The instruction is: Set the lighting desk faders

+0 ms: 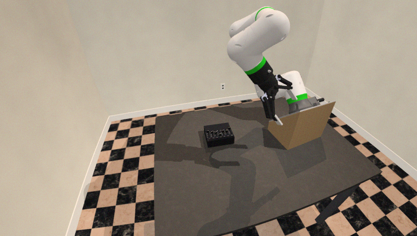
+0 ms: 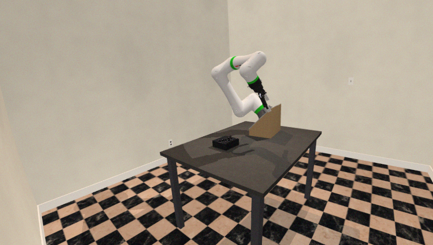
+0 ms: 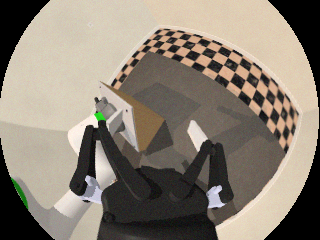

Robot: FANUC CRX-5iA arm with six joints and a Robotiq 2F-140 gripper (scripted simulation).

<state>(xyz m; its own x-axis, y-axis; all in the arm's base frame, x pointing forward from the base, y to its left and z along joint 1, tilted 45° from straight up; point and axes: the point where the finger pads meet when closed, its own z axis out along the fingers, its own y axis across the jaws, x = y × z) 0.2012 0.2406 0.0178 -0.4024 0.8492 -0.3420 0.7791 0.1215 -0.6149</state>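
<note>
Beside tan wedge [image 1: 301, 128], open tool [image 1: 278, 102], desk [image 1: 219, 134] apart

We see the arm [image 1: 257, 38] in smooth white plastic-looking shells with a soft sheen, joined by bright green bands. The tool [image 1: 276, 101] looks like matt black plastic or metal, with pale pads on its fingertips [image 1: 278, 120]; its fingers stand spread wide with nothing between them. The wedge-shaped pedestal [image 1: 301, 128] looks like plain, matt tan board, cardboard or unvarnished wood. The desk [image 1: 204, 187] has a dark grey, smooth, matt top on dark legs. The lighting desk [image 1: 219, 134] looks like matt black plastic or metal. The floor [image 2: 349, 194] is glossy checkered tile, black marbled squares against tan ones. The walls [image 2: 91, 91] are flat matt cream.
</note>
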